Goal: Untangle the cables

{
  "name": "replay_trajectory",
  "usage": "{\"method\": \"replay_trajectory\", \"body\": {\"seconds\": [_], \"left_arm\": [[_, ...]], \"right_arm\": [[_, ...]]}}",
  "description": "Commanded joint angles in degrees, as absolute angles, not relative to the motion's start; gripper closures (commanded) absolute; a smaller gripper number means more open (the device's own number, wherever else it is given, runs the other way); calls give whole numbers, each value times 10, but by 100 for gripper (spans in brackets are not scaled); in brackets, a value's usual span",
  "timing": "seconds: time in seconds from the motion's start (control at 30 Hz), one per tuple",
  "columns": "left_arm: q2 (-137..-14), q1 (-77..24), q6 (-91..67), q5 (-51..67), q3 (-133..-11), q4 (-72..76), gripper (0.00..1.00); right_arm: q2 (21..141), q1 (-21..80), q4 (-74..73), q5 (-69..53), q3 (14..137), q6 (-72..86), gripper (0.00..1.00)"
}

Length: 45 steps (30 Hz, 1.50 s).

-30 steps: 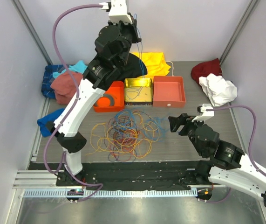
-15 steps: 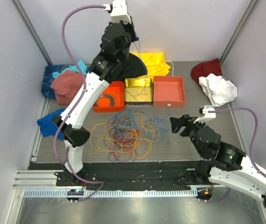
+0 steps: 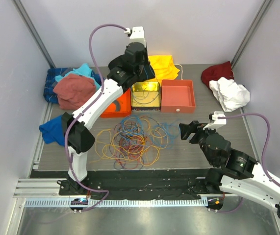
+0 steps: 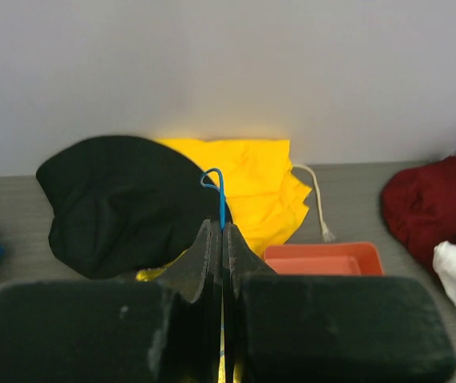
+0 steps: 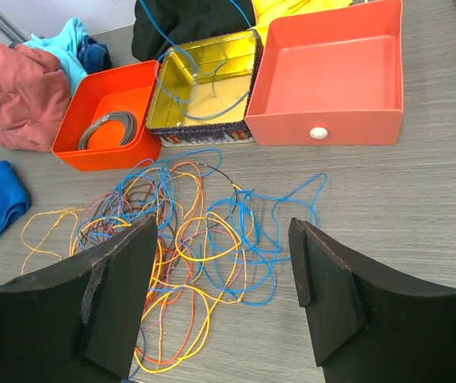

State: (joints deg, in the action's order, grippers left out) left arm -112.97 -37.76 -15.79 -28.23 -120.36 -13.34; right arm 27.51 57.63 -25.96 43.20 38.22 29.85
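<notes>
While tight on cable, left pincer

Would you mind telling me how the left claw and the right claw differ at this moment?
The left claw is shut, pinching a thin blue cable; the right claw stands wide open and holds nothing. The left claw is raised high near the yellow tin, whereas the right claw hovers less high, to the right of the cable pile. Both are black.
</notes>
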Motion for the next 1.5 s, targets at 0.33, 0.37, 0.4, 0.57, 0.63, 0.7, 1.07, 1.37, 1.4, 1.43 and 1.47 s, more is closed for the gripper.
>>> {"method": "replay_trajectory", "body": {"seconds": [0.33, 0.37, 0.4, 0.57, 0.63, 0.7, 1.07, 1.37, 1.4, 1.43, 1.47], "left_arm": [[-1042, -378, -235, -276, -1054, -91, 100], [-1040, -378, -240, -279, -1046, -107, 100], [-1033, -379, -246, -283, -1034, -111, 100], [-1009, -379, -275, -273, -961, -134, 100], [-998, -380, -286, -260, -941, -141, 100], [-990, -381, -298, -239, -915, -142, 100], [-1169, -376, -270, -214, -1092, -259, 100], [-1094, -383, -334, -189, -1020, -276, 100], [-1052, -384, -338, -189, -994, -259, 100], [-1033, -387, -343, -190, -978, -257, 100], [-1019, -391, -345, -191, -954, -256, 100]], "right_arm": [[266, 577, -258, 439, 366, 311, 25], [265, 577, -259, 439, 364, 313, 25], [264, 577, -260, 437, 361, 316, 25], [255, 576, -268, 436, 359, 322, 25], [253, 576, -269, 437, 358, 322, 25], [252, 576, -269, 439, 358, 321, 25], [257, 576, -270, 441, 357, 320, 25], [249, 576, -277, 446, 355, 324, 25], [249, 576, -276, 445, 355, 324, 25], [250, 577, -273, 443, 354, 322, 25], [251, 576, -272, 441, 354, 321, 25]]}}
